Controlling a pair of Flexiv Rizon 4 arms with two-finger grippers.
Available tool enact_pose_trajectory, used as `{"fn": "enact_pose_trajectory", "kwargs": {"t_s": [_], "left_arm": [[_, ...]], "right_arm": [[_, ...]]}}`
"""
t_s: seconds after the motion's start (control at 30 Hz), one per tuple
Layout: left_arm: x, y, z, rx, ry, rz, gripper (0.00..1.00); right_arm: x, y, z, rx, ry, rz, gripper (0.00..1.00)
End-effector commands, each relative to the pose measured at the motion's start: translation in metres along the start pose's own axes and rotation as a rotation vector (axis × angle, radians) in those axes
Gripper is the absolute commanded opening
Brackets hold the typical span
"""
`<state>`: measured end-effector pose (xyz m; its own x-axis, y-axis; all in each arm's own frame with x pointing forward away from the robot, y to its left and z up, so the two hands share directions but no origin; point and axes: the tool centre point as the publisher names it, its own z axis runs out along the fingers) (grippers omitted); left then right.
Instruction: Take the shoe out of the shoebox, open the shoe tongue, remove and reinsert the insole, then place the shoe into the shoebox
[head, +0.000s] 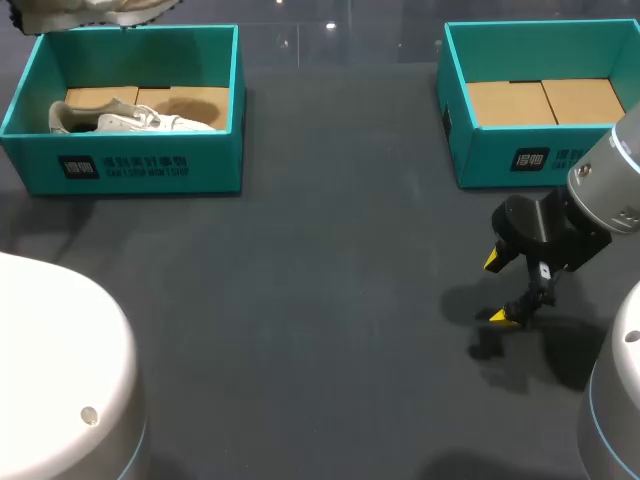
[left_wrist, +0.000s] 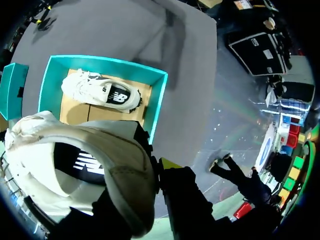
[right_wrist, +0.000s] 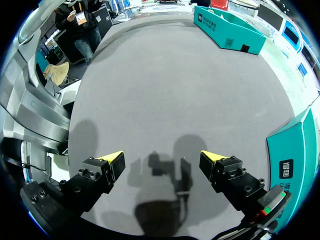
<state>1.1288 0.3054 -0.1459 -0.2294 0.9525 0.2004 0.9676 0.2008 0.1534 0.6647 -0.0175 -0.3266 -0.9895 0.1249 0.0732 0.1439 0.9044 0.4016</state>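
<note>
My left gripper (left_wrist: 152, 172) is shut on the heel end of a cream-white shoe (left_wrist: 75, 160) and holds it high above the left teal shoebox (left_wrist: 157, 107). One yellow tip shows beside the shoe; the other is hidden behind it. In the head view only the held shoe's sole (head: 85, 12) shows, above the left shoebox (head: 120, 165). A second white shoe (head: 130, 118) sits upright inside that box, also seen as the second shoe (left_wrist: 100, 91) from the wrist. My right gripper (head: 505, 290) hangs open and empty just over the table, in front of the right shoebox (head: 500, 155); the right gripper (right_wrist: 162, 157) has only grey mat between its fingers.
The right teal shoebox holds only brown cardboard (head: 545, 100). Its near wall (right_wrist: 295, 155) stands close beside my right gripper. The grey table (head: 300, 300) stretches open between the two boxes. White arm housings (head: 50, 370) fill the near corners.
</note>
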Motion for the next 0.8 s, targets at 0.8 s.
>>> {"fn": "enact_pose_trajectory", "kwargs": {"t_s": [0.8], "left_arm": [[-0.019, 0.024, 0.052, -0.030, -0.007, 0.171, 0.00]], "right_arm": [[0.002, 0.000, -0.001, 0.001, -0.003, 0.000, 1.00]]}}
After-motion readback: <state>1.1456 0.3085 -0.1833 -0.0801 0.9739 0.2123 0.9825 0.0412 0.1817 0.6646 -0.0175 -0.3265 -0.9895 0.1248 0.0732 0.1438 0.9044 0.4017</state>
